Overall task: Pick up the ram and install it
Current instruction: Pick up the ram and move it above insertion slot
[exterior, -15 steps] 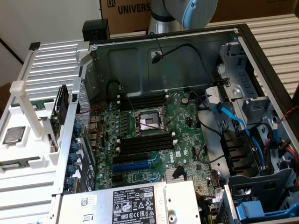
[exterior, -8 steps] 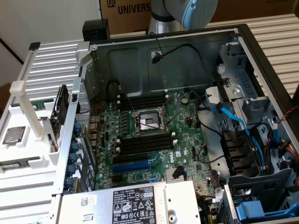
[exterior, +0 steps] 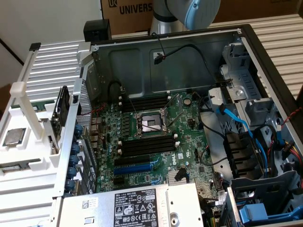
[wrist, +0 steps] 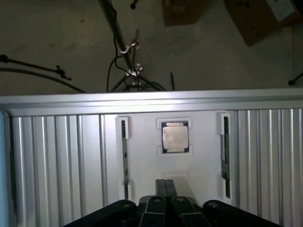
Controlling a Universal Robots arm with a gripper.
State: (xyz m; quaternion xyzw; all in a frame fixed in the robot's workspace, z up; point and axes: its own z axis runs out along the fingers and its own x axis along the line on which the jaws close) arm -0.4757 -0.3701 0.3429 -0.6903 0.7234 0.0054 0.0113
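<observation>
Jaws pressed together, empty, over the white tray point(wrist: 142, 156) near the processor point(wrist: 174, 137), the ram point(wrist: 225, 156) edge-on in its slot

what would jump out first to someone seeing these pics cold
The open computer case with its green motherboard sits mid exterior view, blue cables on that view's right. In the wrist view the shut pincer hangs over a white holder with a processor chip flanked by two ram sticks on edge.
</observation>
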